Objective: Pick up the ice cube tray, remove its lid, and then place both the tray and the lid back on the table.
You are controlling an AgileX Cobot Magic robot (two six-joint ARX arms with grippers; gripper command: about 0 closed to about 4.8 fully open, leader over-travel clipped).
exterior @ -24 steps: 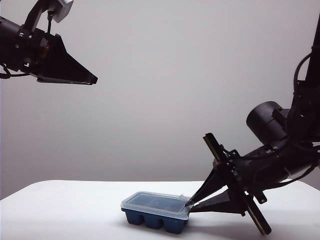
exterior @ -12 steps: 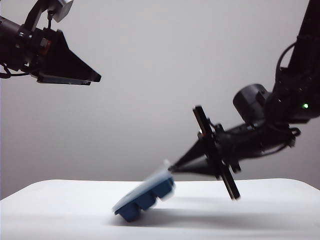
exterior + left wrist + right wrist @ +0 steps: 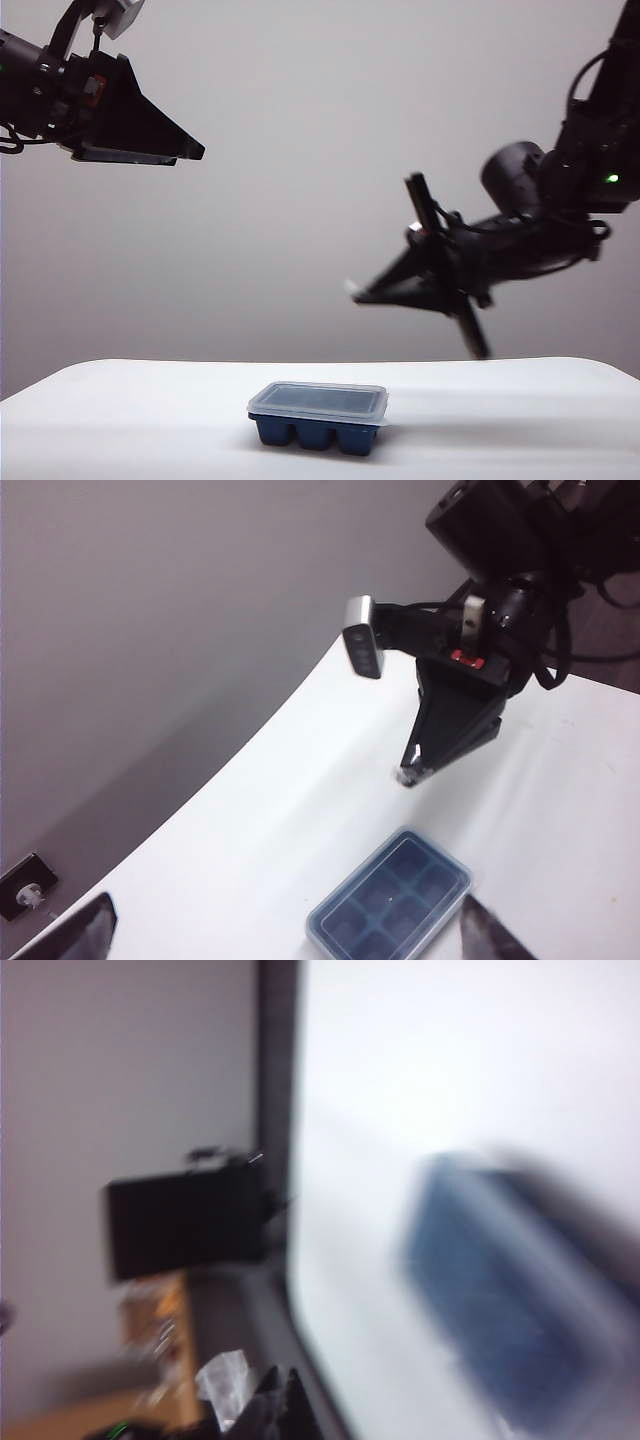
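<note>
My right gripper (image 3: 352,292) hangs above the white table (image 3: 120,420), jaws pressed together, perhaps pinching a pale scrap. The left gripper (image 3: 195,152) waits spread, high up. The dark blue six-compartment ice cube tray (image 3: 316,432) sits lidded; its translucent whitish lid (image 3: 318,399) could slip from another edge-only pinch.

This looks like a robotics lab or test room, bare and staged for recording. A large plain white table with rounded corners (image 3: 120,410) stands before a blank grey-white wall (image 3: 300,150) with no decoration. Two black robot arms reach in over it, and the left wrist view shows a small silver camera (image 3: 361,650) mounted on one of them. Low on the wall sits a dark wall socket plate (image 3: 25,888). In the blurred right wrist view, a black box-shaped device (image 3: 185,1225) stands beyond the table edge.
</note>
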